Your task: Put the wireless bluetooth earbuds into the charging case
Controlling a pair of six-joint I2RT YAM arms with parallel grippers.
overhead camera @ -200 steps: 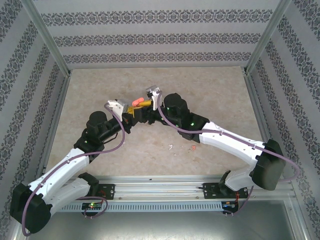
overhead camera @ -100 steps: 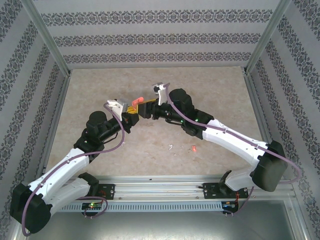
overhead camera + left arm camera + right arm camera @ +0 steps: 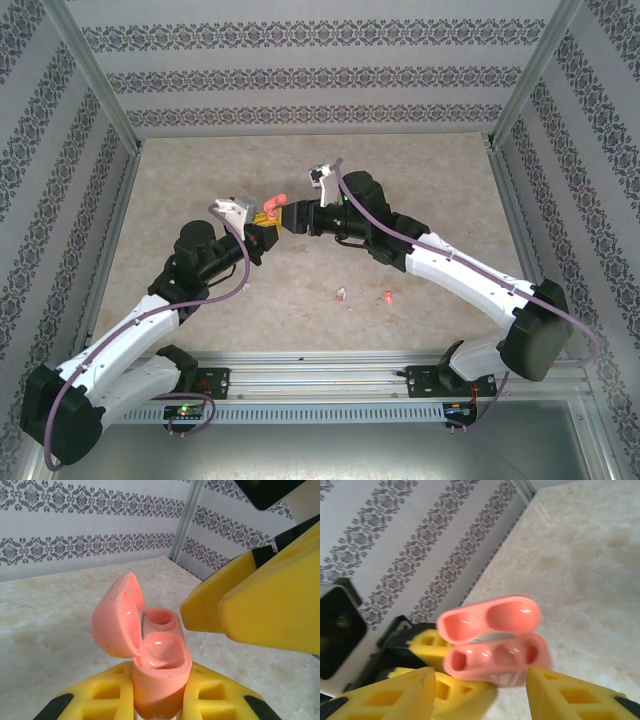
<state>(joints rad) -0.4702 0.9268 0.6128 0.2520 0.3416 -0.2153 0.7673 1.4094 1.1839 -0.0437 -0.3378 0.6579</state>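
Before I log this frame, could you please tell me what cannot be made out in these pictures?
Left wrist view: the left fingers hide the pink case's bottom.
Top view: the right fingers partly cover the case; the pale earbud and salmon earbud are too small to show orientation.

The top camera is looking down from high above the near edge at the whole surface (image 3: 420,190). Both wrist cameras are sitting very close, facing each other, both seeing the open pink case (image 3: 160,655).
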